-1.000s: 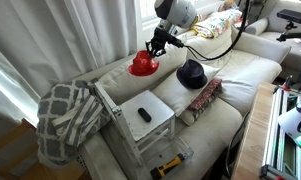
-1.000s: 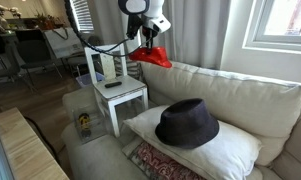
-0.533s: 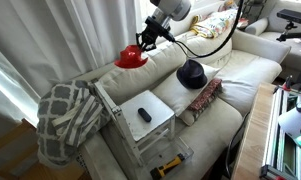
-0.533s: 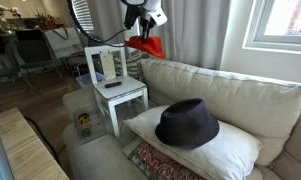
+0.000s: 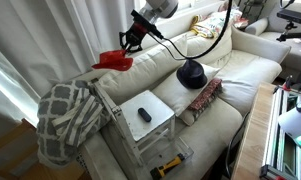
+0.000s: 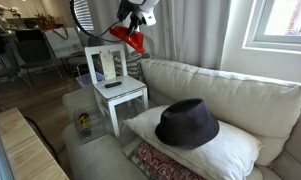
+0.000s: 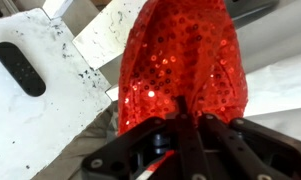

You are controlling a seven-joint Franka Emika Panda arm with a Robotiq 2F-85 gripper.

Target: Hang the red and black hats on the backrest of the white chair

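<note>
Claw (image 5: 126, 50), clamping red hat (image 5: 113, 61), is moving off sofa (image 5: 245, 70) toward white chair (image 5: 162, 124) backrest; black hat (image 5: 191, 72) is lying on white cushion (image 6: 225, 150).

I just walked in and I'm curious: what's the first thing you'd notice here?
The sparkly red hat grabs the eye first, held in the air by the gripper near the backrest of the white chair. Next comes the black hat, resting on a white pillow on the sofa.
</note>
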